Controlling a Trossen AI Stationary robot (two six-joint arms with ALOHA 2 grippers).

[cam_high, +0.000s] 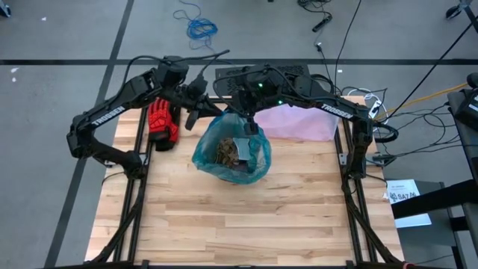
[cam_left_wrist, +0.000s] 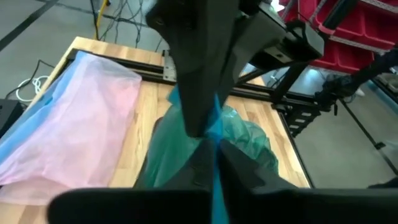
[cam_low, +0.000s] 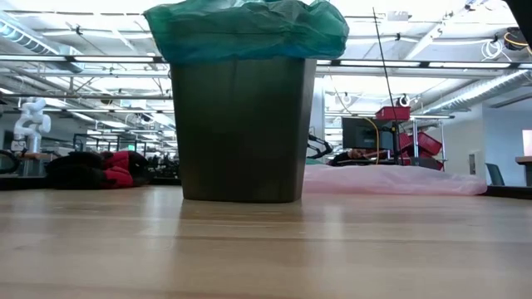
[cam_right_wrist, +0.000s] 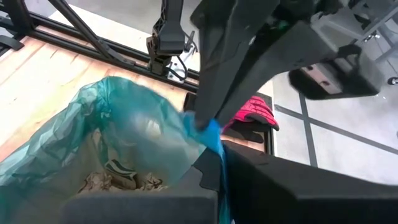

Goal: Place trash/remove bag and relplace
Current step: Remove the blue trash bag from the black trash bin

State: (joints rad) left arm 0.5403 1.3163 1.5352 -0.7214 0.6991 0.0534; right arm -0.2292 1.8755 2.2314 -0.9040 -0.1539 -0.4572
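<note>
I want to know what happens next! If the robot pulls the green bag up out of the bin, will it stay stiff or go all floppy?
Probably floppy: the bag is thin and crinkled and drapes over the bin rim. It may sag at the bottom, since trash lies inside. It looks light, so both grippers, left and right, pinching its rim should lift it.

At frame centre I see my left gripper (cam_left_wrist: pixel 208 134) pinched shut on the teal bag (cam_left_wrist: pixel 249 140), with a pale pink bag (cam_left_wrist: pixel 81 118) lying at left on the wooden table (cam_left_wrist: pixel 149 106).
</note>
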